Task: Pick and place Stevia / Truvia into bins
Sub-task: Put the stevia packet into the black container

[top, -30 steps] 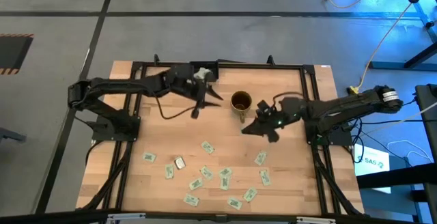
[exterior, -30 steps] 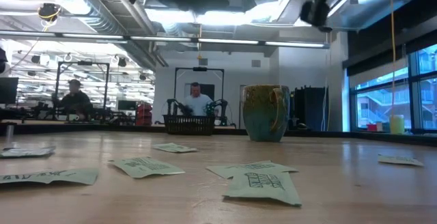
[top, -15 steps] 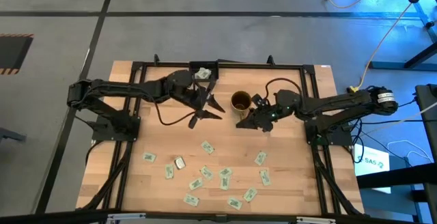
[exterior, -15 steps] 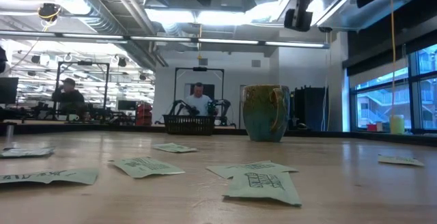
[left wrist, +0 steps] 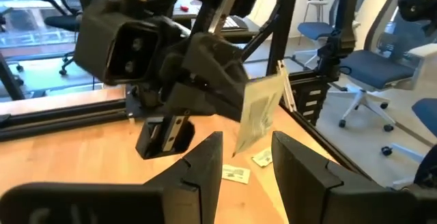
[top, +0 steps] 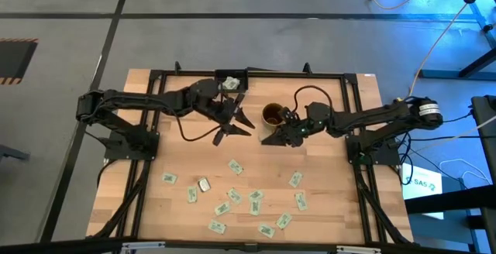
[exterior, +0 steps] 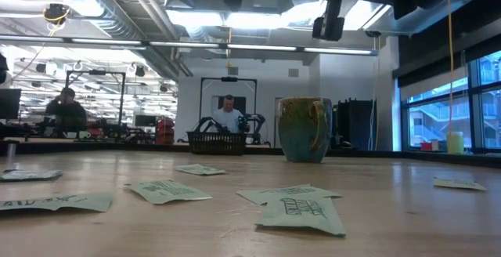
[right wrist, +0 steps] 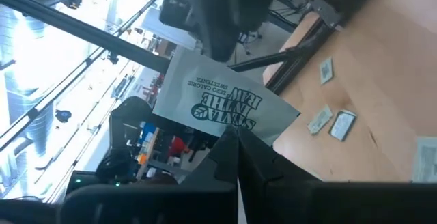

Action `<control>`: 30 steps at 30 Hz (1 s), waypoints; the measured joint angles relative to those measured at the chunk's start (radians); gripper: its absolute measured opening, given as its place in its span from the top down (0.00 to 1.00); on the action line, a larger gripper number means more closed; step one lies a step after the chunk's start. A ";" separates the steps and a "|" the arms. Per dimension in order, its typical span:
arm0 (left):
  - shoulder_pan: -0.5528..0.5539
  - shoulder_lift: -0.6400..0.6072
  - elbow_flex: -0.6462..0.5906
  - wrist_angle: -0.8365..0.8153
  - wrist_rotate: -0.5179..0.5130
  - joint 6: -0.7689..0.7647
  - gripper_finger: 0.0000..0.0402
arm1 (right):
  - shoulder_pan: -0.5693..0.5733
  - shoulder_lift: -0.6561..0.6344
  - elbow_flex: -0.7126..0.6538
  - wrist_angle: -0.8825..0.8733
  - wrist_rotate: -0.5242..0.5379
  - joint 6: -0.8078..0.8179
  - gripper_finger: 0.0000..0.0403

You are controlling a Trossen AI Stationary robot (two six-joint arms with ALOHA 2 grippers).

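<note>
**Right claw held a packet beside the mug**

The right gripper (top: 270, 139) was pinched tight on one sachet (right wrist: 222, 101), white with green print. It hung just beside the mug (top: 272, 114), on the side nearer the loose sachets. The mug stood near the middle of the table's far edge. The left gripper (top: 241, 121) waited on the mug's other side, fingers (left wrist: 205, 166) apart, holding nothing. Many other sachets (top: 255, 196) lay spread over the near half of the table (top: 155, 200). I could see the black tray.
</note>
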 joint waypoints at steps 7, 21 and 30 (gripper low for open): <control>-0.011 0.007 0.000 -0.001 0.020 -0.016 0.70 | -0.009 0.047 0.049 -0.004 -0.004 0.006 1.00; -0.008 0.004 -0.001 -0.011 0.122 -0.017 0.70 | -0.010 0.080 0.196 -0.174 -0.054 -0.111 1.00; -0.014 0.004 -0.001 -0.014 0.118 -0.019 0.71 | -0.010 0.080 0.196 -0.175 -0.050 -0.108 1.00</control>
